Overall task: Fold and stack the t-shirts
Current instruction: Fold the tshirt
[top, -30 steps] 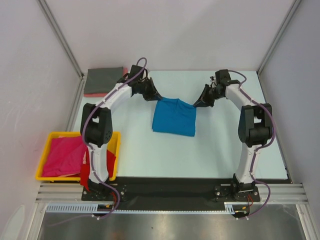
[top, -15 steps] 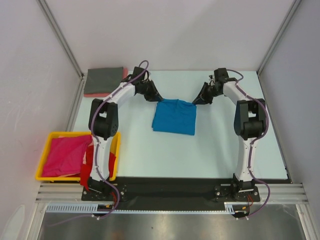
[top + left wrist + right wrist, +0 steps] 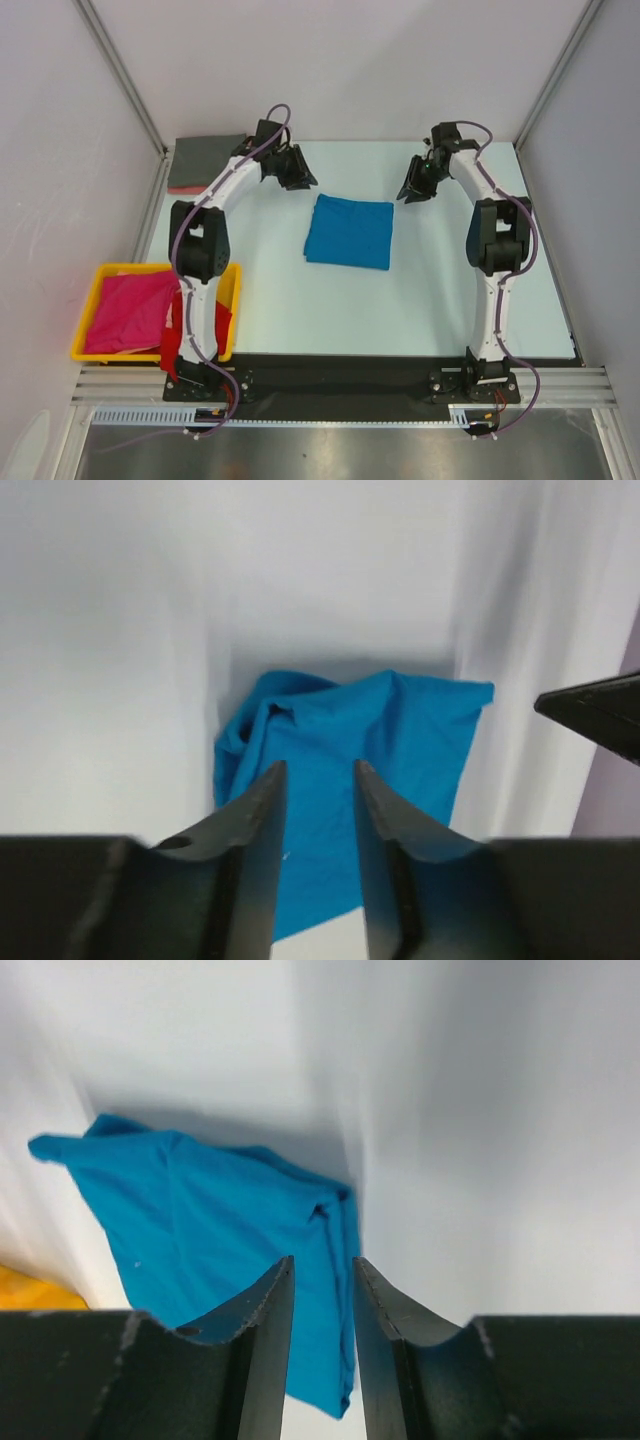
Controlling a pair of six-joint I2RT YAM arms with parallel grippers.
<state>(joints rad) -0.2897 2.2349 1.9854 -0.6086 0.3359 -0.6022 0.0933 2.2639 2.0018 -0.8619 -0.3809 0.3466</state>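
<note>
A bright blue t-shirt (image 3: 348,232) lies folded flat in the middle of the table, also seen in the left wrist view (image 3: 400,730) and the right wrist view (image 3: 200,1220). My left gripper (image 3: 303,182) hovers just beyond its far left corner, open, with nothing between its fingers (image 3: 318,772). My right gripper (image 3: 404,194) hovers off the far right corner, also open and empty (image 3: 322,1262). A folded dark grey t-shirt (image 3: 207,158) lies on a salmon pink one (image 3: 188,188) at the far left. A magenta t-shirt (image 3: 130,310) fills the bin and a red one (image 3: 222,322) hangs over its side.
The yellow plastic bin (image 3: 100,272) stands at the near left beside the left arm's base. White walls and metal frame posts close in the table at the back and sides.
Both grippers have opened and let go of the blue t-shirt's far corners, then pulled back and outward. The shirt now lies flat by itself.
</note>
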